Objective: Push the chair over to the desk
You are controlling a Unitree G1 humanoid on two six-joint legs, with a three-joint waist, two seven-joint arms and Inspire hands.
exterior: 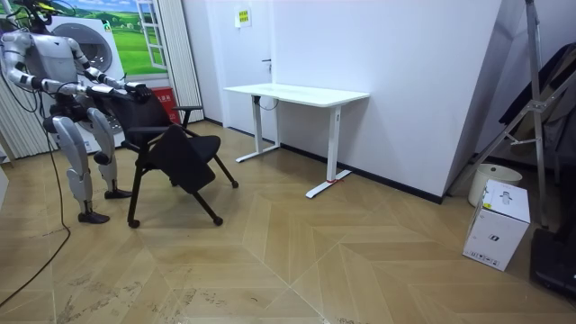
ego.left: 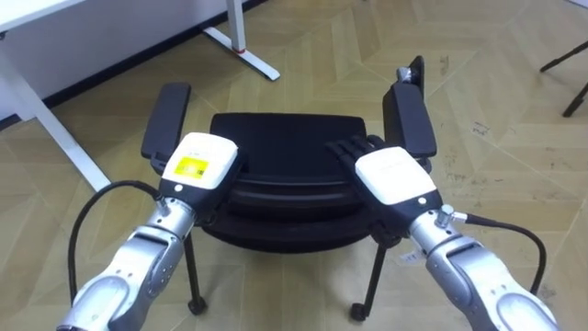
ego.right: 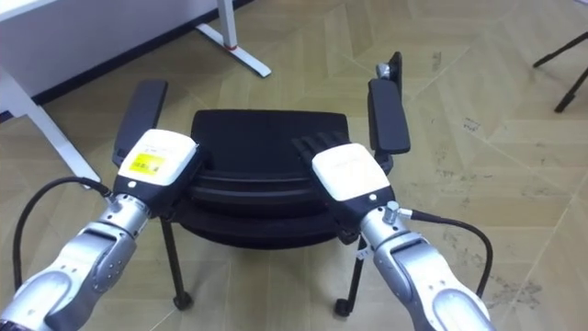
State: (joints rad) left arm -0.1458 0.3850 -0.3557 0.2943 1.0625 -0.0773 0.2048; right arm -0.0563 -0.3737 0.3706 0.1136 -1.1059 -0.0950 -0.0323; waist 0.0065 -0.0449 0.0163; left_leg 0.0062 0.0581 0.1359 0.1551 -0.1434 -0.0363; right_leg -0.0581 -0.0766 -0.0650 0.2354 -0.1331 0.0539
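Left hand [ego.left: 197,162]: It rests on the top of the chair's back, on the robot's left side. Its fingers are tucked out of sight under it, so nobody can tell if they are straight or bent.
Right hand [ego.left: 396,175]: It rests on the same top edge, on the robot's right side. Its dark fingers [ego.left: 350,147] lie flat and straight on the chair and hold nothing.
Chair [ego.left: 285,138]: It is black and stands right in front of the robot, with its back to the robot. It touches both hands.
Armrests [ego.left: 409,118]: There is one on each side, just past the hands.
Wheels [ego.left: 196,303]: They are small and sit on the wooden floor [ego.left: 496,138].
Robot: In the room view it stands behind the chair, at the room view's left.
Tabletop [exterior: 297,93]: It is white and stands by the wall, well apart from the chair.
Box [exterior: 498,225]: It is white and sits on the floor, far off at the room view's right.
Step now: The hands look set on the chair, ready to push.
Next move: The robot likely needs to press with both hands the same and walk forward, so the chair rolls straight. A push from one side alone could make it turn.
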